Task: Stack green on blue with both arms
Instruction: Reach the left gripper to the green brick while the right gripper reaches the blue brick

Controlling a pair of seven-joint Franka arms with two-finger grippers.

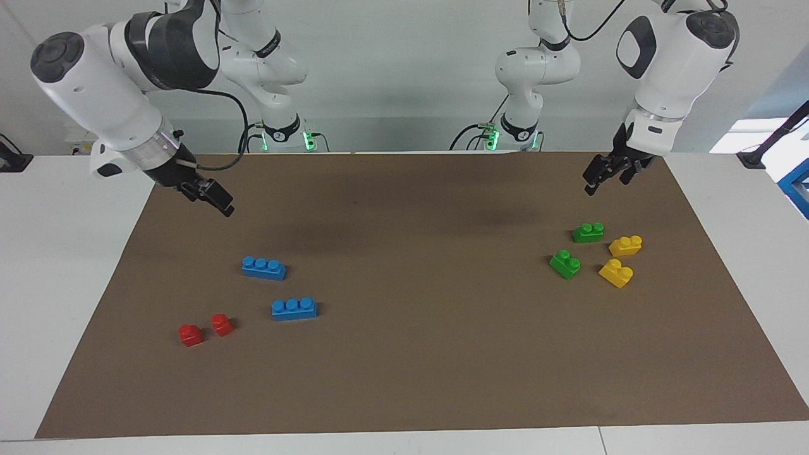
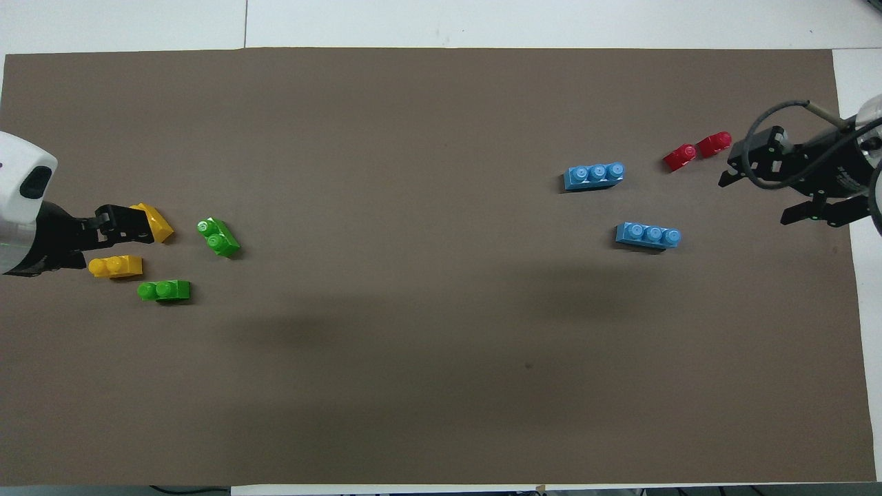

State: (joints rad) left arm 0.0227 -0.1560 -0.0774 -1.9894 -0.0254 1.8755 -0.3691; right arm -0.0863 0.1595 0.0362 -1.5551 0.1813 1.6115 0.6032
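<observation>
Two green bricks lie toward the left arm's end of the brown mat, one nearer to the robots (image 1: 588, 232) (image 2: 164, 291) and one farther (image 1: 565, 264) (image 2: 218, 237). Two blue bricks lie toward the right arm's end, one nearer (image 1: 263, 268) (image 2: 648, 235) and one farther (image 1: 294, 309) (image 2: 594, 176). My left gripper (image 1: 608, 179) (image 2: 132, 224) is open and empty, up in the air, apart from the green bricks. My right gripper (image 1: 220, 203) (image 2: 755, 200) is open and empty, raised near the mat's edge, apart from the blue bricks.
Two yellow bricks (image 1: 626, 245) (image 1: 616, 273) lie beside the green ones; in the overhead view the left gripper covers part of one (image 2: 157, 224). Two small red bricks (image 1: 190, 335) (image 1: 222, 324) lie farther out than the blue ones. The brown mat (image 1: 404, 379) covers the table.
</observation>
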